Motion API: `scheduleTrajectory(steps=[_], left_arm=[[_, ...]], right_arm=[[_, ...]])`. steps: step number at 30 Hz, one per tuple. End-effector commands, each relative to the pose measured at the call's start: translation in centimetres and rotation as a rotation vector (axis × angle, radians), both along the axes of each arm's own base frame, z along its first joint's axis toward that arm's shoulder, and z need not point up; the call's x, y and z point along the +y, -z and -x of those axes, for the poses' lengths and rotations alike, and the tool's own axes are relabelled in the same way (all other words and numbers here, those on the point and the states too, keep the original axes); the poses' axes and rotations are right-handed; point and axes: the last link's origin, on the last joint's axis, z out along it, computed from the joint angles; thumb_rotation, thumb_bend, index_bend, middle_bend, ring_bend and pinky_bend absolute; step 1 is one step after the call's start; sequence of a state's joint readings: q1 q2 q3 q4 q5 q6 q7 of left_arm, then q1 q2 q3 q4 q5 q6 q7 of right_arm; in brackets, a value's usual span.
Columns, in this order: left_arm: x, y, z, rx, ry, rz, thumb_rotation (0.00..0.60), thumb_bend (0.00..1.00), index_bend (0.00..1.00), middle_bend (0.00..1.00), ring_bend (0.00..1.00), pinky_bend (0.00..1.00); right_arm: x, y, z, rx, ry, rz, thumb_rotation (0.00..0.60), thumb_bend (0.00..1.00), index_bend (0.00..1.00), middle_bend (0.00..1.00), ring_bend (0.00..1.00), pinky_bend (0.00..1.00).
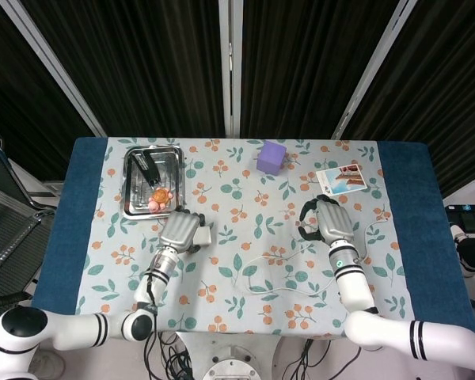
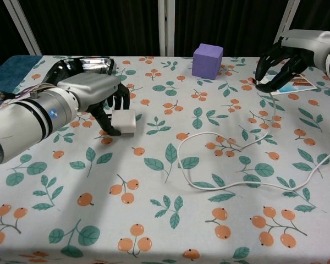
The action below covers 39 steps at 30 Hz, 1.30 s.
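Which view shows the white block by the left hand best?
The chest view: the white block shows side-on, by the left hand's fingers. In the head view most of it shows beside the left hand.

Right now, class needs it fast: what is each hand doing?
Left hand: letting go of the white block on the table.
Right hand: pinching the end of the white cable.
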<state>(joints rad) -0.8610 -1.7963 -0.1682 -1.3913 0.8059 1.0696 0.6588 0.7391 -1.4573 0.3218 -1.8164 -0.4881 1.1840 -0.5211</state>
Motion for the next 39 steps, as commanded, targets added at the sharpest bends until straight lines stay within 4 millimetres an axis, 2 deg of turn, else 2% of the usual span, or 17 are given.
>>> scheduleTrajectory(steps=[1,3,6,7,8,11,17,23,27,33,39], left_arm=[[-0.2,-0.2,0.1,-0.016,-0.001,-0.009,0.600,0.22,0.22,0.21,0.12,0.16],[-0.3,-0.6,0.2,-0.041,-0.003,-0.026,0.600,0.21,0.20,0.19,0.09,0.13],[-0.4,-2.0,0.9,-0.079,0.000,-0.077,0.600,0.19,0.19,0.19,0.08,0.11],[-0.4,-2.6,1.2,-0.088,0.002,-0.097,0.600,0.18,0.19,0.19,0.08,0.11],[-0.5,-3.3,1.5,-0.097,0.003,-0.120,0.600,0.18,0.19,0.19,0.08,0.11],[-0.9,-6.1,3.4,-0.116,-0.004,-0.199,0.600,0.18,0.19,0.19,0.08,0.10],[-2.0,-12.5,8.5,-0.120,-0.067,-0.356,0.600,0.18,0.19,0.19,0.08,0.09],[-5.2,-18.1,13.4,-0.063,-0.124,-0.462,0.600,0.18,0.21,0.20,0.08,0.09],[-8.7,-21.0,16.1,-0.018,-0.153,-0.505,0.600,0.18,0.22,0.20,0.08,0.07],[-14.1,-22.8,17.1,0.011,-0.173,-0.532,0.600,0.18,0.22,0.20,0.08,0.05],[-17.5,-22.8,17.1,0.017,-0.197,-0.518,0.600,0.18,0.22,0.20,0.08,0.05]], right_arm=[[-0.7,1.3,0.1,0.030,0.011,-0.036,0.600,0.27,0.64,0.31,0.13,0.15],[-1.0,2.1,0.0,0.047,0.009,-0.062,0.600,0.27,0.55,0.28,0.12,0.14],[-1.1,2.8,0.0,0.054,-0.009,-0.088,0.600,0.23,0.11,0.10,0.03,0.07],[-1.1,2.8,0.0,0.051,-0.013,-0.090,0.600,0.19,0.02,0.05,0.01,0.04],[-1.2,2.6,0.1,0.043,-0.016,-0.088,0.600,0.15,0.00,0.01,0.00,0.02],[-1.1,1.0,0.5,0.014,-0.031,-0.047,0.600,0.09,0.00,0.00,0.00,0.00],[0.2,-3.9,3.0,0.005,-0.058,0.060,0.600,0.08,0.00,0.00,0.00,0.00],[4.1,-8.8,6.8,0.085,-0.153,0.133,0.600,0.12,0.00,0.00,0.00,0.00],[8.0,-11.2,9.4,0.138,-0.185,0.214,0.600,0.12,0.00,0.00,0.00,0.00],[13.2,-12.4,11.7,0.183,-0.191,0.239,0.600,0.13,0.00,0.00,0.00,0.00],[15.9,-12.9,12.8,0.194,-0.174,0.308,0.600,0.14,0.00,0.00,0.00,0.00]])
